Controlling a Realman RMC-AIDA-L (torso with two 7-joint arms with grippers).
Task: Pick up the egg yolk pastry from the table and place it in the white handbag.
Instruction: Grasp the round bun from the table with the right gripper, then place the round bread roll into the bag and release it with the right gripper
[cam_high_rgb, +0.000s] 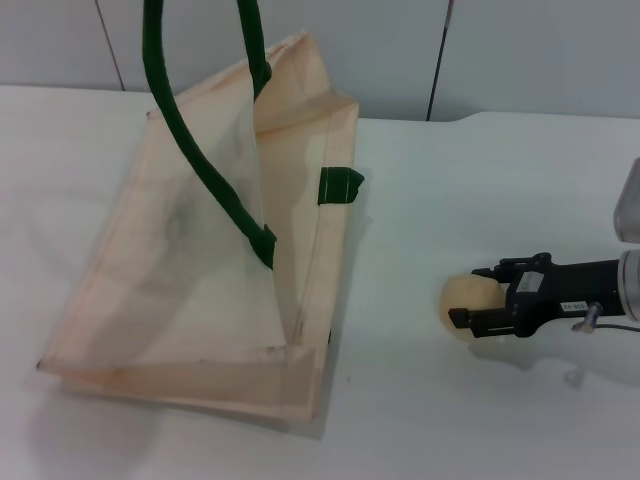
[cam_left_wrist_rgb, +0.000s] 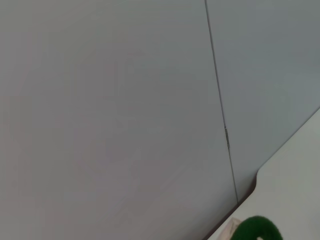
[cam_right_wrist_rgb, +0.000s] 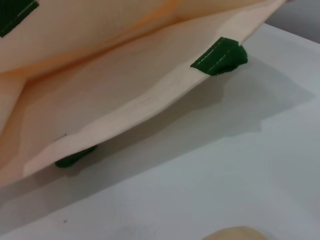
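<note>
Right gripper (cam_high_rgb: 478, 296) low on the table (cam_high_rgb: 420, 400), jaws spread around the pastry (cam_high_rgb: 470, 303), not clenched. Bag (cam_high_rgb: 200, 300) well left, mouth facing right.

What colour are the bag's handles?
Dark green. The handles of the white handbag show best in the head view.
</note>
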